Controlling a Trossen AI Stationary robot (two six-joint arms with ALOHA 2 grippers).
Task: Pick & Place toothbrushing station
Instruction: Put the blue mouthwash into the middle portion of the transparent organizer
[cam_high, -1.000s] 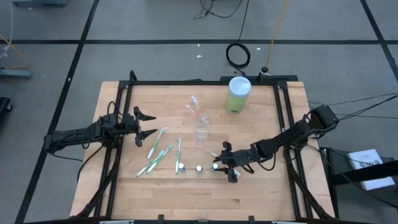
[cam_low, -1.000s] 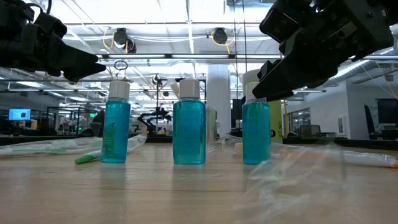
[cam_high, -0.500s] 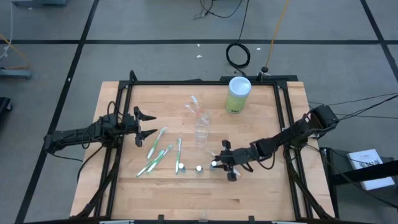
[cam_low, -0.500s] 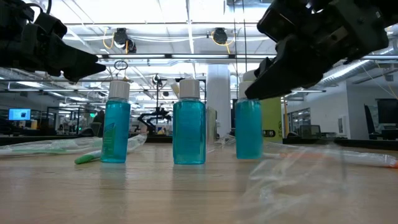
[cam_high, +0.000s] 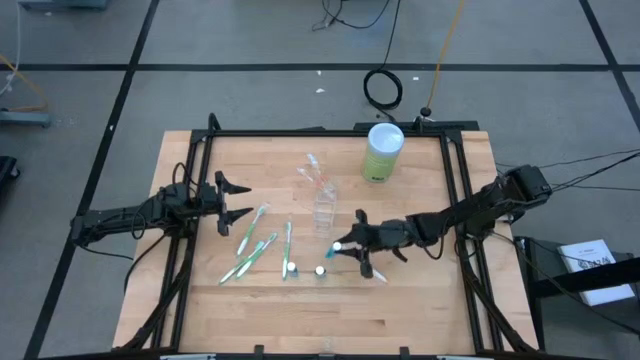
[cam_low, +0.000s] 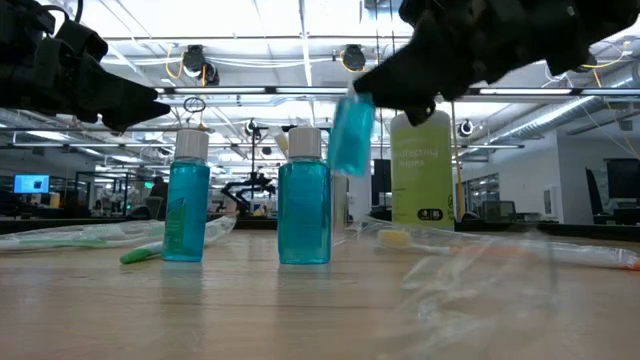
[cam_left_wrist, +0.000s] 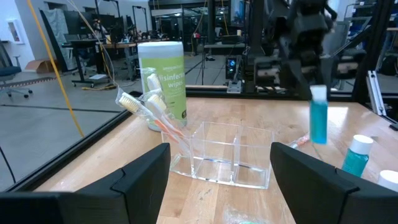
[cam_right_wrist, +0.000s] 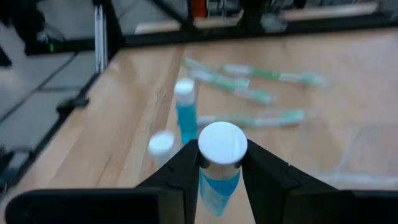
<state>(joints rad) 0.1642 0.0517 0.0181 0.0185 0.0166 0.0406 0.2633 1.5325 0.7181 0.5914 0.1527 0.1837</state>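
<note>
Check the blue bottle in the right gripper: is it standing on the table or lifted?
Lifted. In the low view the blue bottle hangs tilted above the wood, clamped by the right gripper, while two other bottles stand upright.

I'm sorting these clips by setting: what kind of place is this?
Most likely a robotics lab or open industrial workspace: a wooden table framed in black rails, cables on a taped concrete floor, and workstations with monitors under exposed ceiling pipes behind it.

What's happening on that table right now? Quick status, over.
Right gripper shut on blue bottle, lifted off table. Left gripper open, waiting by toothbrushes. Two bottles standing. Clear organizer ahead, nothing blocking.
</note>
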